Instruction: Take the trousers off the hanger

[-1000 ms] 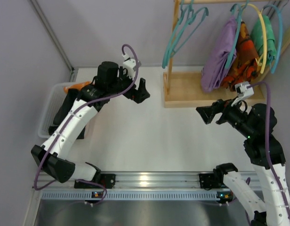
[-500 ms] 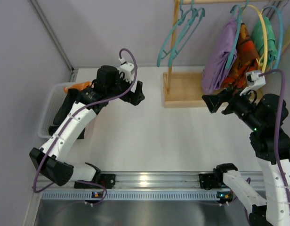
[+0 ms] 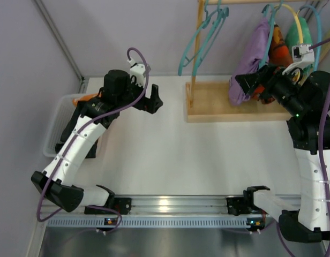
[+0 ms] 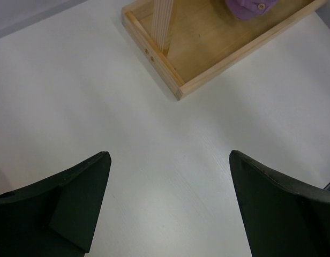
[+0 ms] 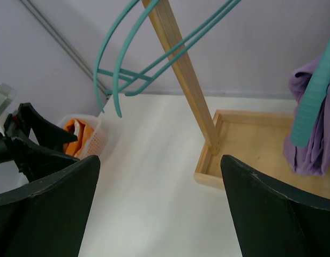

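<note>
Purple trousers (image 3: 252, 60) hang on a teal hanger (image 3: 270, 32) from the wooden rack, next to an orange garment (image 3: 280, 53) and a green one (image 3: 294, 38). My right gripper (image 3: 244, 80) is open and empty, raised in front of the purple trousers. In the right wrist view the trousers (image 5: 315, 142) and their hanger (image 5: 314, 93) are at the right edge, outside the open fingers (image 5: 272, 214). My left gripper (image 3: 154, 101) is open and empty over the table, left of the rack base (image 4: 208, 51).
Two empty teal hangers (image 3: 201, 35) hang at the rack's left end beside its post (image 5: 186, 75). The wooden base tray (image 3: 218, 104) sits at the back right. A white basket (image 3: 60, 120) with orange and black clothes stands at the left.
My right gripper has risen and moved toward the rack, up to the purple trousers. My left gripper has drawn back a little to the left.
</note>
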